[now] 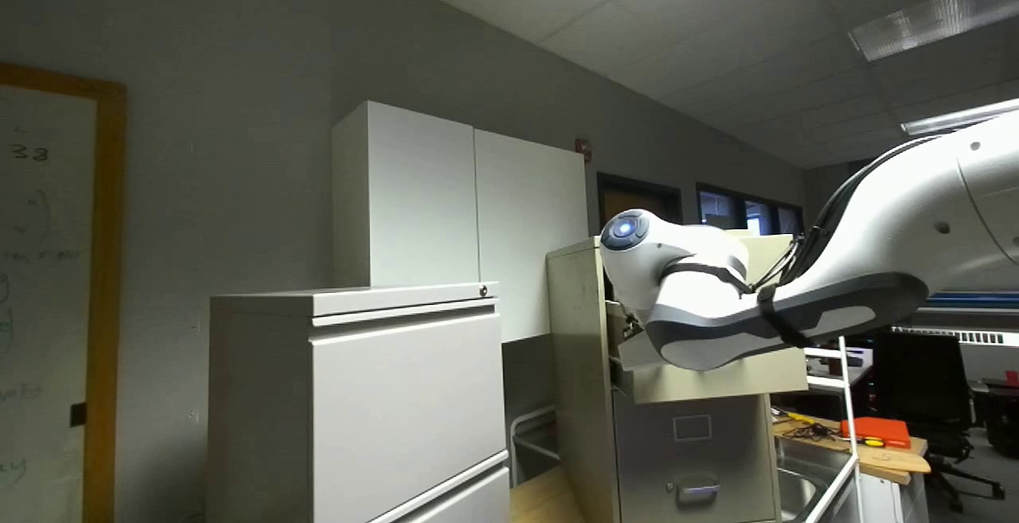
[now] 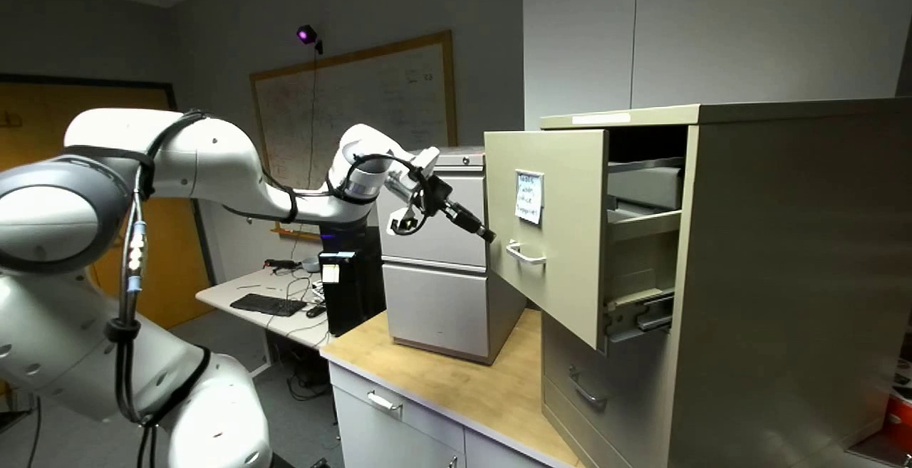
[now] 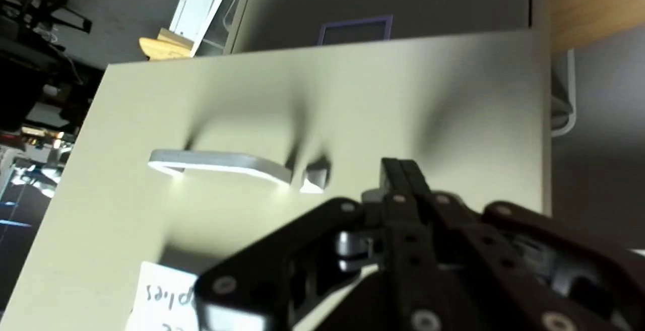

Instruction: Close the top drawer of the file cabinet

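One top drawer [image 2: 570, 229], pulled out high on the file cabinet [image 2: 791, 276], a grey form [image 2: 645, 186] within too hidden to name, front facing the gripper [image 3: 400, 163], length running level out from the cabinet, fingers [image 3: 416, 176] pressed together near the drawer front, contact impossible to tell

Dim in both exterior views; pale ceiling light panels [image 1: 943, 18] upper right. File cabinet [image 2: 791, 276] side shaded, top drawer [image 2: 573, 233] front brighter. Wrist view: handle [image 3: 216, 159] casts soft shadows, bright edge; near gripper [image 3: 398, 162] dark, blurry.
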You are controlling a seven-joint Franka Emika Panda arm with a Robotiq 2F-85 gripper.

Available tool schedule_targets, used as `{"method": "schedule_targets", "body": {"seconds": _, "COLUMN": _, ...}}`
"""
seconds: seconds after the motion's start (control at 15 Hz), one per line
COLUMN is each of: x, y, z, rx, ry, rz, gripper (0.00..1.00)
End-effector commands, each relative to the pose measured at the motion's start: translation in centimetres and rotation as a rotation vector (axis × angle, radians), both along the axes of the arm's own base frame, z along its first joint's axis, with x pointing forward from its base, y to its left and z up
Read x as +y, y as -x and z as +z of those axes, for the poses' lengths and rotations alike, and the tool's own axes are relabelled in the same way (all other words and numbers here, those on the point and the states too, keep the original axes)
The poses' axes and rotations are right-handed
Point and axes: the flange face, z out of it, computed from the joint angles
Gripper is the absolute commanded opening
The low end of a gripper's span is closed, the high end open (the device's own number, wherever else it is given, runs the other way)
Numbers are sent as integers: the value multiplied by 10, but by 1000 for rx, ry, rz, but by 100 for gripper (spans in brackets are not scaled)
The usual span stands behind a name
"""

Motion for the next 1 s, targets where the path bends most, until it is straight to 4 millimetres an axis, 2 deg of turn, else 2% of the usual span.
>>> {"method": "schedule_targets", "body": {"seconds": 0.0, "x": 3, "y": -17, "z": 17, "rx": -126, "ry": 136, "rz": -15, "gripper": 0}}
{"method": "schedule_targets", "body": {"seconds": 0.33, "x": 6, "y": -27, "z": 14, "rx": -166, "ry": 184, "rz": -5, "gripper": 0}}
{"method": "schedule_targets", "body": {"seconds": 0.67, "x": -29, "y": -35, "z": 24, "rx": -163, "ry": 86, "rz": 45, "gripper": 0}}
{"method": "schedule_targets", "body": {"seconds": 0.93, "x": -60, "y": -55, "z": 32, "rx": -147, "ry": 27, "rz": 112, "gripper": 0}}
